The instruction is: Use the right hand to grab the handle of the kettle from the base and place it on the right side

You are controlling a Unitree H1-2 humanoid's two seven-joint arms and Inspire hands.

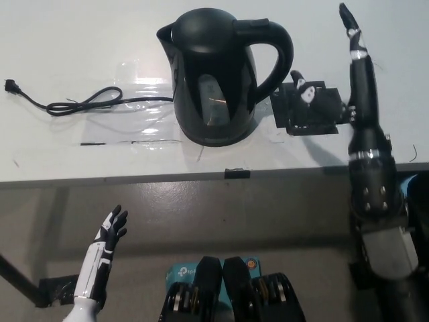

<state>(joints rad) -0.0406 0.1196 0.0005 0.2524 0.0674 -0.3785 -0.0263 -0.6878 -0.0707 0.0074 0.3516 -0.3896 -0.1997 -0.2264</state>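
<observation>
Two hands show. The white left hand [110, 231] rests low beside the table [67, 54], fingers spread, holding nothing. A cord [80, 104] runs to the kettle [218, 74], upright mid-table. The black right hand [335, 74] reaches over the table just beside the handle [278, 57], fingers spread, empty.

Bright, even overhead light; table [80, 40] near blown out, washed pale. Glare patches on clear tape [137, 90] left of kettle [214, 74], plus soft highlights on its lid and a reflection in its side. Kettle shadow short and faint at the base. Right hand [352, 64] casts a soft shadow on the table near the black patch [315, 111]. Floor below table edge much dimmer, grey-brown. Focus mostly sharp; right hand slightly soft. Mild wide-angle bend along the table edge.
</observation>
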